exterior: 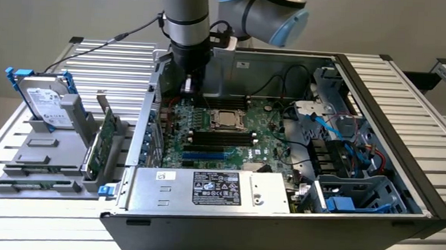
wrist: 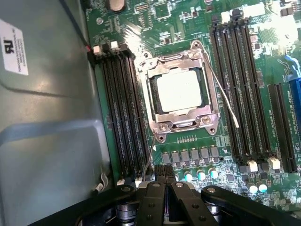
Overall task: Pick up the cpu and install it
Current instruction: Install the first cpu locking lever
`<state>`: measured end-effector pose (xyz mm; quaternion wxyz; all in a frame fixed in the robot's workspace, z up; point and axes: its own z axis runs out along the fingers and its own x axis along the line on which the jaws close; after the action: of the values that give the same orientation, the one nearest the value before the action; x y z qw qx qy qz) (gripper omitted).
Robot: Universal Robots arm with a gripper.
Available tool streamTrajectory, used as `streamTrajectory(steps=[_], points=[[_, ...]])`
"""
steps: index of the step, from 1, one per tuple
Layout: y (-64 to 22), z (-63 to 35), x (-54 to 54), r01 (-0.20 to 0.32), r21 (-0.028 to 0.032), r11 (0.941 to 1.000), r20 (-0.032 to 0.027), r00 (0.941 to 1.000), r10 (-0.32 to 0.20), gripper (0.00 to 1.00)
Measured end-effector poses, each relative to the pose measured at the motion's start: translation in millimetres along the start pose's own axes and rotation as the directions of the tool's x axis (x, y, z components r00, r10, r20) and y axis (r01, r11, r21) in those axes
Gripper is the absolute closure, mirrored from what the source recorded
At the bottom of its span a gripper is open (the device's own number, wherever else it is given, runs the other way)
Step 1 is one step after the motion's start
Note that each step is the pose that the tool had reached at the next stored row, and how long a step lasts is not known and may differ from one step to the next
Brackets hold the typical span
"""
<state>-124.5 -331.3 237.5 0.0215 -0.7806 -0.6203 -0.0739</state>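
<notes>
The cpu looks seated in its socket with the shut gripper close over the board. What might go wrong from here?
1. The socket's thin wire levers seem loose, so the cpu may be unclamped and could shift.
2. The gripper sits close to the memory slots and one lever; a sideways move might snag or scrape them.

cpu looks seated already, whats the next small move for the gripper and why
Probably lift straight up, clear of the board. The cpu already lies flat inside its socket frame, and the gripper hovers shut just off the socket, holding nothing, so there seems to be nothing left to grip here.
</notes>
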Motion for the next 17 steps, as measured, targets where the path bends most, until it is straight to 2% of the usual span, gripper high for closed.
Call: streamTrajectory(steps=[3,7,13,15,17], points=[[0.0,0.2,0.0,-0.049,-0.0068,0.9988,0.0017,0.9988,0.049,0.89],[0.0,0.2,0.0,-0.106,-0.0138,0.9943,0.0000,0.9944,0.106,0.89],[-0.2,0.2,0.0,-0.188,-0.0231,0.9820,-0.0040,0.9822,0.188,0.89],[-0.3,0.3,-0.1,-0.206,-0.0204,0.9783,-0.0017,0.9785,0.206,0.89],[-0.4,0.2,-0.1,-0.223,-0.0114,0.9748,0.0040,0.9749,0.223,0.89]])
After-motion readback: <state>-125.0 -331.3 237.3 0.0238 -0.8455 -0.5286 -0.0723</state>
